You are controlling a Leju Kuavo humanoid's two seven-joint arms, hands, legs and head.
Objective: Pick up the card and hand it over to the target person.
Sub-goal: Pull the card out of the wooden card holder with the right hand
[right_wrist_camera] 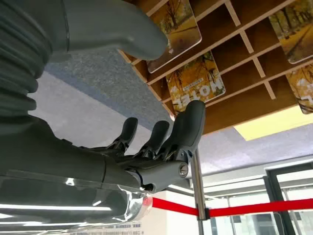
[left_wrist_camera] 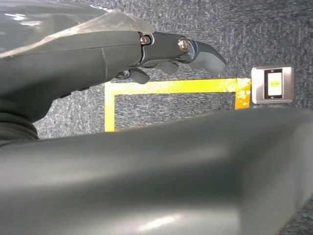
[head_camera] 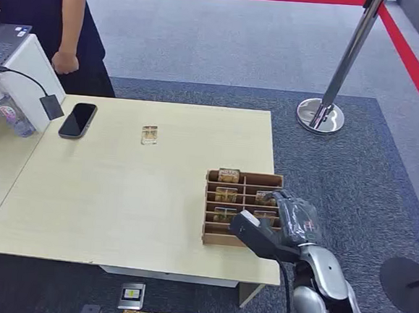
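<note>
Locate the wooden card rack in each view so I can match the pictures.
Head view: rack sits at the table's right front corner, with the right hand over its near right part.
Left wrist view: no rack here; this camera looks down at carpet and yellow floor tape.
Right wrist view: rack runs across the picture's upper part, beyond the fingers.
Shared landmark: the "HOTEL" card in the rack.

person cut off at top edge, laptop cropped at left
</note>
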